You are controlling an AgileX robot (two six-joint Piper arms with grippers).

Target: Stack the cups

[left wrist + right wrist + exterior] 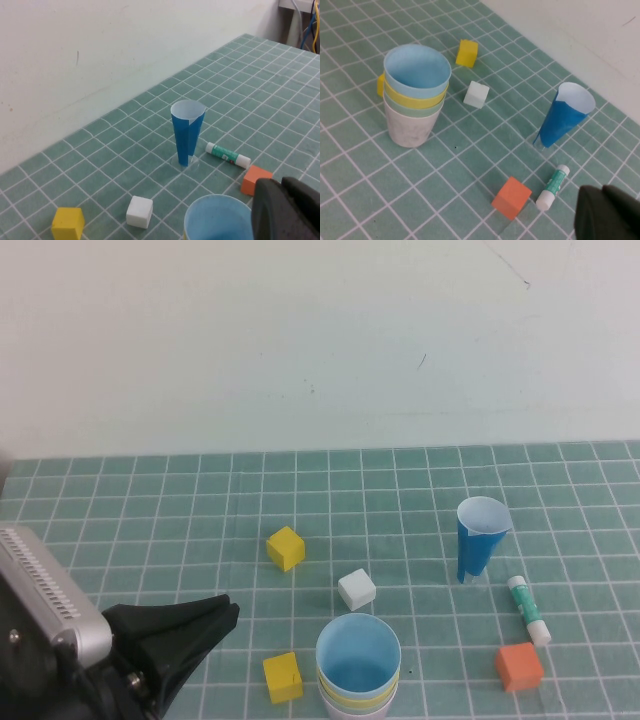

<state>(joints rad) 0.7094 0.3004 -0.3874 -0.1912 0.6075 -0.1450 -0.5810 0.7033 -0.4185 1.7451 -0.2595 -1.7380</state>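
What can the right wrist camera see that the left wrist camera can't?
Only the right wrist view shows the whole cup stack, with yellow, green and pinkish cups under the blue one, plus the right claw. Of the two wrist views, only the left shows the left claw. Both show the dark blue cone cup, white cube, glue stick and orange cube.

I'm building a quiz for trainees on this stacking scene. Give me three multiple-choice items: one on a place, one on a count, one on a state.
1. Where does the white foam cube lie?
A. Inside the stack
B. Between the yellow cubes and the dark blue paper cone cup
C. On the orange cube

2. How many yellow cubes?
A. One
B. Two
C. Three

3. The pastel plastic cups are:
A. Nested, light blue on top
B. Scattered
C. Tipped over

B: open mat around it.
B: high view.
A: right wrist view.

Left gripper low left of the stack; right gripper out of the high view.
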